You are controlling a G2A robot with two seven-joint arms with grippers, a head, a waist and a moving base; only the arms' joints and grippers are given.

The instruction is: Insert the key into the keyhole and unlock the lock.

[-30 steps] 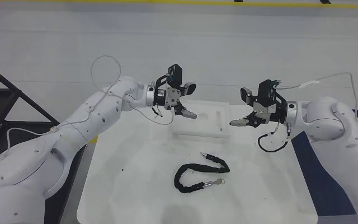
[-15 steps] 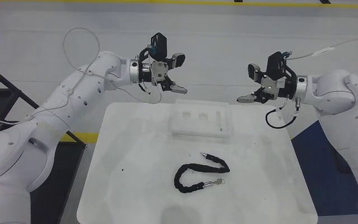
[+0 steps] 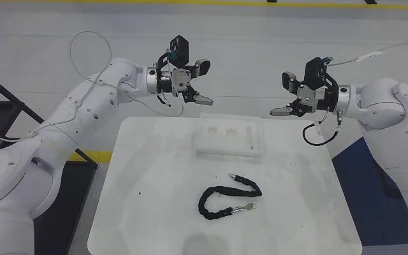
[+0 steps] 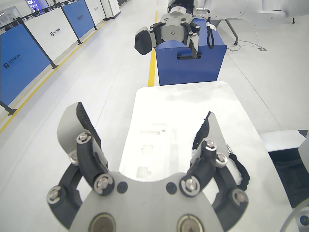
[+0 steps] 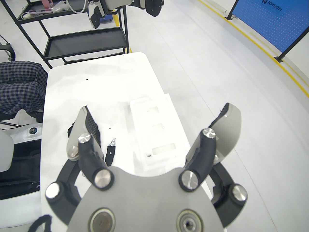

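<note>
The cable lock (image 3: 223,194) lies on the white table (image 3: 146,191), on the robot's side of the white tray (image 3: 229,137). Its long axis runs left to right. The black sleeve bends back on itself, and the near metal end (image 3: 245,207) points toward the right arm's side. The left gripper (image 3: 205,83) and right gripper (image 3: 280,95) — both with fingers spread, holding nothing — hang above the table's far edge, flanking the tray, well apart from the cable lock.
</note>
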